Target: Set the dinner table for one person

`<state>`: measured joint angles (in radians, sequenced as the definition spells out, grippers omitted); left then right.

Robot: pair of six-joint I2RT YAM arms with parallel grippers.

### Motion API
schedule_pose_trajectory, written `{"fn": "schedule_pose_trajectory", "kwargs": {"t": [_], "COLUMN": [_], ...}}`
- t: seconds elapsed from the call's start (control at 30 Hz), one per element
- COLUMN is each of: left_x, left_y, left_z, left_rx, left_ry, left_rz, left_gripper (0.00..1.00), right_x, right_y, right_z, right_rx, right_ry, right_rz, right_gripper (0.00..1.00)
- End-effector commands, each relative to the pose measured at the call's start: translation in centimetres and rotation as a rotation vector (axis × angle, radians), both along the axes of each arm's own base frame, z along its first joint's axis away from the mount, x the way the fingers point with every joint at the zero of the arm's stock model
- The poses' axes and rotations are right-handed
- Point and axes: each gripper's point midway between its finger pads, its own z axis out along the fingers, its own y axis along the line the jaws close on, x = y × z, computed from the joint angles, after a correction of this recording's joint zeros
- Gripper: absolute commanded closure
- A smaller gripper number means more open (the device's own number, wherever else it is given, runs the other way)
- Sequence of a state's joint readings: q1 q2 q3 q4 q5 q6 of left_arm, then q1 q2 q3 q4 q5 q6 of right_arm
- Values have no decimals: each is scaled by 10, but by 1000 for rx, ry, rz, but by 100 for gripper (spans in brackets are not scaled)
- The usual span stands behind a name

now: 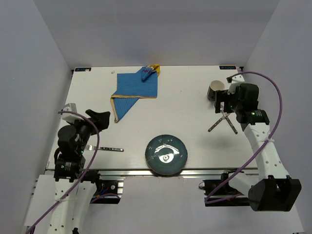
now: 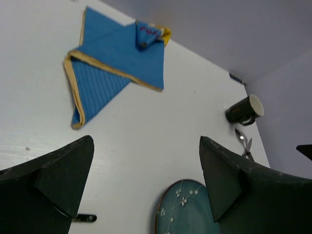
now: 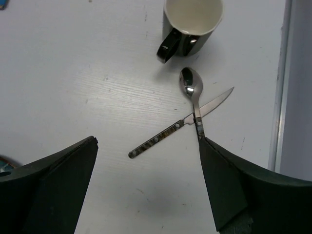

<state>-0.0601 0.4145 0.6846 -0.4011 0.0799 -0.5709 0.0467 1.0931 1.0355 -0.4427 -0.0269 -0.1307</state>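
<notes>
- White dinner table (image 1: 195,107): only the top view shows the fork (image 1: 105,148) with its tines.
- Right wrist view: spoon (image 3: 191,87) crosses knife (image 3: 161,139).
- Both released, empty: left gripper (image 2: 146,141), right gripper (image 3: 148,141).

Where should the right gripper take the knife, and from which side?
Take the knife by its dark riveted handle, from straight above, closing across its narrow width. It lies flat on the dinner table, and the spoon crosses it beside the blade, so the handle end is free.
</notes>
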Motion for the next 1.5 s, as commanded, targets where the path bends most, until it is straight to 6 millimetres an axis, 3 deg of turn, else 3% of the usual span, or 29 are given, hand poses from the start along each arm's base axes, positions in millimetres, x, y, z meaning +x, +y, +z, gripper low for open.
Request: {"fn": "schedule_pose_trajectory", "kwargs": {"t": [0.0,0.17,0.27,0.33,0.37,0.43,0.47,0.5,0.53,0.57,0.6,0.7,0.73,0.77,0.8,0.83,0.87,0.9,0.93,0.97,1.0,1.03,1.07,1.1,1.13,1.17,1.23,1.27,1.47], "left_x": [-8,-11,-9,-6,-5,-1,0,2,4,4,4,8,10,12,14,19,22,24,28,33,35,38,41,44,45,48,51,52,53], "left_y": [-17,-22,-21,-24,-26,-29,-32,-33,-35,-37,-41,-42,-42,-41,-41,-41,-41,-41,-42,-43,-43,-41,-41,-41,-40,-38,-36,-35,-31], "left_z": [-33,-37,-41,-43,-44,-46,-47,-51,-51,-51,-52,-55,-56,-57,-58,-62,-63,-64,-63,-64,-65,-66,-62,-65,-65,-61,-62,-60,-53], "left_rx": [-31,-47,-52,-54,-57,-68,-73,-77,-80,-82,-89,-93,-92,-91,-89,-88,-90,-95,-97,-97,-95,-91,-86,-77,-73,-70,-72,-74,-88], "left_ry": [130,122,133,138,141,148,154,170,168,171,174,189,199,205,211,230,240,247,246,261,267,270,268,284,290,285,297,293,281], "left_rz": [-92,-117,-113,-127,-139,-149,-167,-172,-185,-197,-216,-222,-220,-215,-215,-210,-208,-210,-212,-215,-213,-206,-204,-202,-197,-188,-175,-164,-131], "left_gripper": [2,2,6,20,46,73,84,85,84,78,56,28,25,23,21,20,20,20,19,19,19,19,19,19,19,19,19,19,18], "right_x": [-9,-40,-59,-72,-72,-67,-58,-41,-33,-15,-5,36,43,55,75,83,92,113,121,132,152,159,166,174,187,194,212,216,211], "right_y": [15,62,85,103,108,128,136,133,148,157,161,192,203,214,229,245,254,268,280,289,300,309,314,320,327,329,333,332,342], "right_z": [4,0,-16,-24,-27,-31,-40,-45,-43,-48,-52,-62,-64,-85,-70,-93,-96,-78,-79,-106,-90,-90,-114,-115,-101,-121,-116,-137,-166], "right_rx": [8,-74,-94,-24,11,49,53,23,95,137,173,313,341,361,406,403,410,447,460,454,474,479,476,486,498,492,511,498,471], "right_ry": [-27,-76,-81,-60,-45,-23,16,31,53,109,152,266,279,326,283,326,326,280,279,317,266,256,286,276,231,252,226,253,291], "right_rz": [112,585,770,847,833,816,784,688,628,584,529,426,426,412,413,417,415,407,410,392,383,384,363,344,345,319,275,251,214], "right_gripper": [10,10,11,11,11,27,43,84,91,90,72,41,35,29,21,20,19,19,19,20,21,22,23,24,25,26,28,30,34]}}
